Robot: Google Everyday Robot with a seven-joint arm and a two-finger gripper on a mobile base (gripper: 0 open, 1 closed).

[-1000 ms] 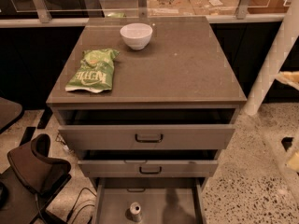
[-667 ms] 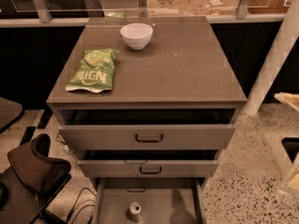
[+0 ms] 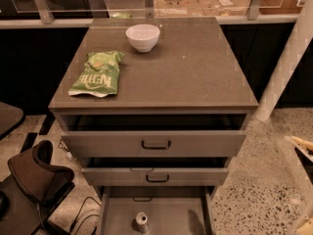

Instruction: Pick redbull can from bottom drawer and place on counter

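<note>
The redbull can (image 3: 142,222) stands upright on the floor of the open bottom drawer (image 3: 168,213), near its front middle, silver top showing. The counter (image 3: 186,72) is the grey-brown top of the cabinet above it. My gripper (image 3: 299,145) shows only as pale parts at the right edge of the camera view, to the right of the cabinet at about the height of the top drawer, well apart from the can. It holds nothing that I can see.
A white bowl (image 3: 143,36) and a green chip bag (image 3: 96,74) lie on the counter's back and left. The two upper drawers (image 3: 155,144) stand partly open above the bottom one. A dark chair (image 3: 34,180) stands at lower left, a white pillar (image 3: 286,67) at right.
The pale gripper parts at the right edge have moved downward, from counter height to drawer height. The can, bowl, bag and drawers have not moved.
</note>
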